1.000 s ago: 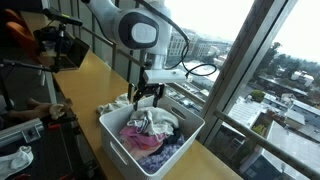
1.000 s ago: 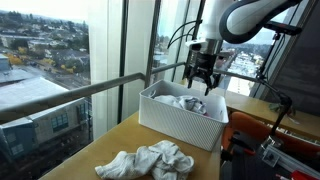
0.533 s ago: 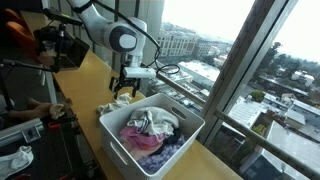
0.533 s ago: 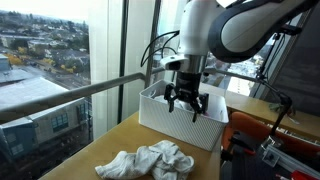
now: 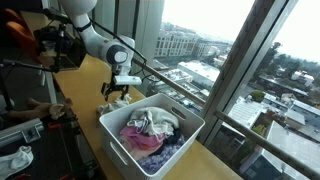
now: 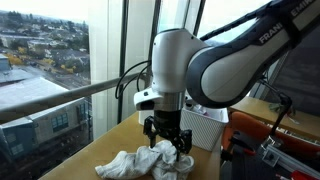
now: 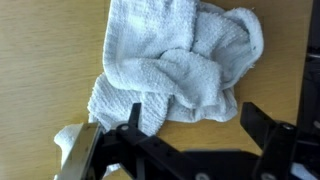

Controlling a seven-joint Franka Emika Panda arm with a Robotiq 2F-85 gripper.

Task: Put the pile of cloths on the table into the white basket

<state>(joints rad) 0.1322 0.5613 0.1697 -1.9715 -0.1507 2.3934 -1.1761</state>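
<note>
Gripper (image 6: 167, 140) has travelled from above the white basket (image 6: 205, 128) to directly over the pile of cloths (image 6: 145, 162); wrist view shows its jaws apart and empty, straddling the pile; the pile lies on the tabletop between the basket and the table's end, toward the edge away from the window; basket already holds other cloths (image 5: 150, 130); judgement: next pick imminent, descent and closure outstanding.

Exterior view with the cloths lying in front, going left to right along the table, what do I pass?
Pile of cloths → white basket. The gripper hangs over the pile, so it has no separate place.
</note>
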